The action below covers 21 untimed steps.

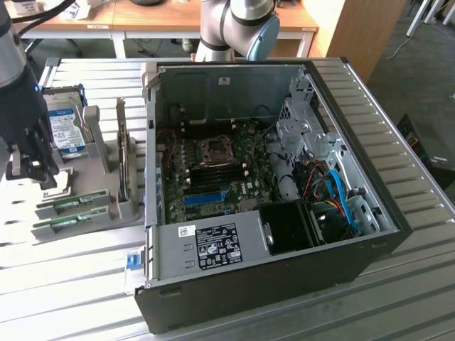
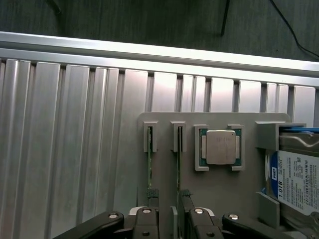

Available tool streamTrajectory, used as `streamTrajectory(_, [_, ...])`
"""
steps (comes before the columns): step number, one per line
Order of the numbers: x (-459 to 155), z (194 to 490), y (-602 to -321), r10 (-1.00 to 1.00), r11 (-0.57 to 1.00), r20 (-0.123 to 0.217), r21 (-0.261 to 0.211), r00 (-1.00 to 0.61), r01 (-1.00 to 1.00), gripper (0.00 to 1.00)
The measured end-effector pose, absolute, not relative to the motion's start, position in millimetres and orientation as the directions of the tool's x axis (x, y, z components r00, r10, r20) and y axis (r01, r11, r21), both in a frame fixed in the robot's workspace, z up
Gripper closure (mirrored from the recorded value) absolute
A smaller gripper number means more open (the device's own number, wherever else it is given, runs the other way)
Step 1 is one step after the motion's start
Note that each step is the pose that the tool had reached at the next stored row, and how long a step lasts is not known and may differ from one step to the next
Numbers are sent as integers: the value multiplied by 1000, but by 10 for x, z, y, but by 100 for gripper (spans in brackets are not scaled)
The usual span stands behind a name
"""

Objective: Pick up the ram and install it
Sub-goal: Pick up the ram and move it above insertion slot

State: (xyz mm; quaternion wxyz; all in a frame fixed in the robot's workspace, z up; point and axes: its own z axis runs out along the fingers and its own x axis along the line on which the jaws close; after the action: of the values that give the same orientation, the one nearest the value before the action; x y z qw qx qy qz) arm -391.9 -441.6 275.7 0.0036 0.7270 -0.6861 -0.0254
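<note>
We see the tool, spread apart, hovering above two ram sticks in a gray tray.

Exterior view: bright, diffuse light from above. Ribbed metal worktop blown out white at exterior view's left, streaky glare across near slats. Open computer case dimmer inside; black fan shroud swallows detail. Wrist view: hard glare band on rail, floor beyond dark. Processor chip dull sheen. Grey holder evenly lit. Claw near-silhouette.
</note>
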Motion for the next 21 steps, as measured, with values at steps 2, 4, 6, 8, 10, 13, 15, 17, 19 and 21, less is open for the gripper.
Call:
streamTrajectory(2, [-3919, 2720, -4419, -998, -58, -32, 40, 57, -997, 70])
streamTrajectory(4, [-3919, 2686, -4420, -998, -58, -32, 40, 57, -997, 70])
streamTrajectory(6, [-3918, 2672, -4421, -998, -58, -32, 40, 57, -997, 70])
streamTrajectory(8, [-3918, 2672, -4421, -998, -58, -32, 40, 57, -997, 70])
streamTrajectory(10, [-3919, 2672, -4421, -998, -58, -32, 40, 57, -997, 70])
streamTrajectory(13, [-3917, 2669, -4433, -998, -59, -32, 40, 57, -997, 70])
streamTrajectory(15, [-3918, 2671, -4448, -998, -58, -32, 40, 57, -997, 70])
streamTrajectory(17, [-3919, 2671, -4464, -998, -58, -32, 40, 57, -997, 70])
streamTrajectory(19, [-3919, 2671, -4473, -998, -58, -32, 40, 57, -997, 70])
streamTrajectory(21, [-3918, 2671, -4473, -998, -58, -32, 40, 57, -997, 70])
